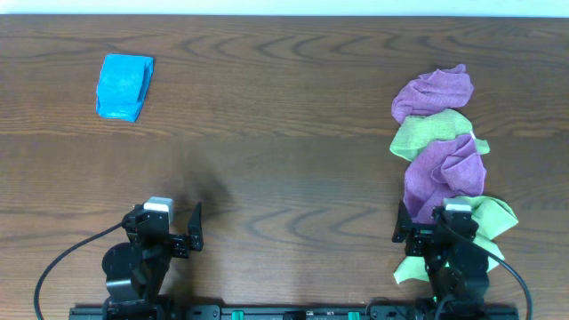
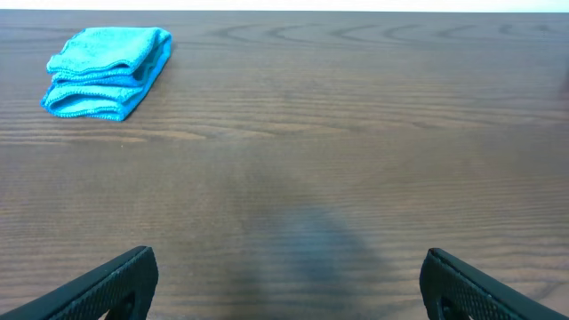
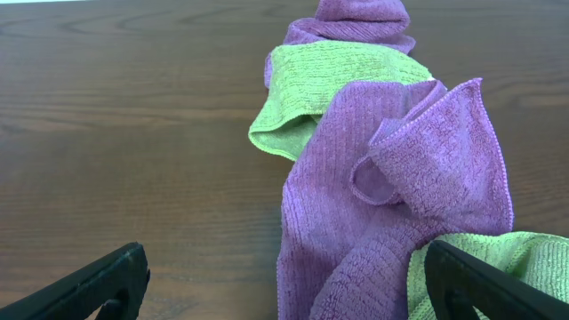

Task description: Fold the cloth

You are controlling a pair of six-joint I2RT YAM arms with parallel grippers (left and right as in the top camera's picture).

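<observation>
A folded blue cloth (image 1: 124, 86) lies at the far left of the table; it also shows in the left wrist view (image 2: 107, 72). A pile of crumpled purple cloths (image 1: 444, 169) and green cloths (image 1: 430, 133) runs down the right side. In the right wrist view the nearest purple cloth (image 3: 391, 204) lies between my fingers, over a green cloth (image 3: 329, 84). My left gripper (image 1: 169, 231) is open and empty at the near left edge, its fingers (image 2: 284, 289) wide apart over bare wood. My right gripper (image 1: 444, 236) is open, its fingers (image 3: 284, 284) straddling the purple cloth's near end.
The dark wooden table (image 1: 284, 160) stretches between the blue cloth and the pile. Another green cloth (image 1: 493, 218) lies beside and under the right arm's base at the near right edge.
</observation>
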